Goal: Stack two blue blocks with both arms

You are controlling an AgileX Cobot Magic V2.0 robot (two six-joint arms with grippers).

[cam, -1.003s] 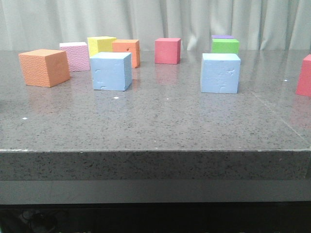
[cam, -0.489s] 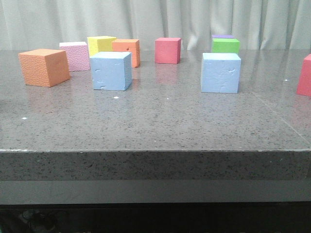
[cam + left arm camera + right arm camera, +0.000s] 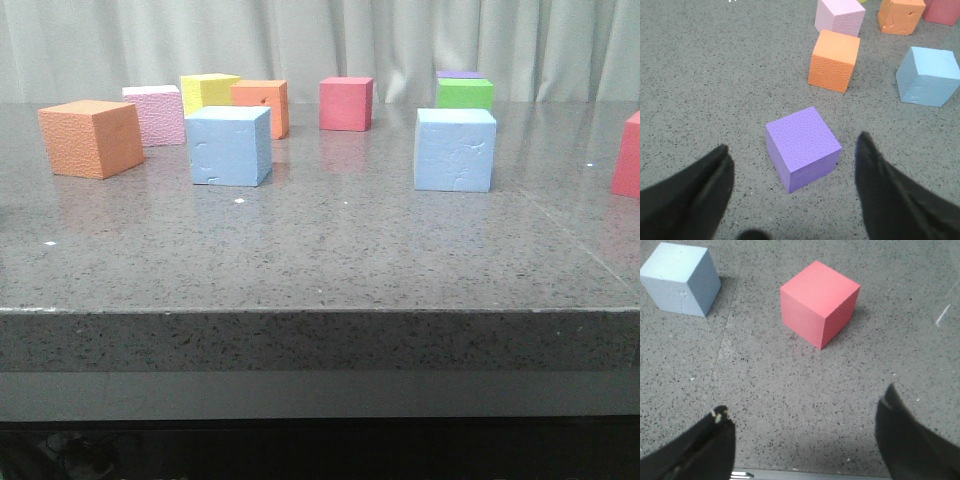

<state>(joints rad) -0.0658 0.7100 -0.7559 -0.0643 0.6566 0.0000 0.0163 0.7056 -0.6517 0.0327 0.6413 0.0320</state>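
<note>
Between my left pincer's (image 3: 792, 192) spread, empty fingers sits a purple block (image 3: 802, 147); the right pincer (image 3: 805, 440) gapes empty, both pebbled blue blocks (image 3: 229, 146) (image 3: 455, 149) beyond, unstacked.

Our left gripper (image 3: 792, 187), two broad matte-black fingers (image 3: 687, 195) tapering to blunt claw-like tips, our right gripper (image 3: 805, 440) the same black angular shape (one fingertip (image 3: 719, 414) scuffed with pale specks)
</note>
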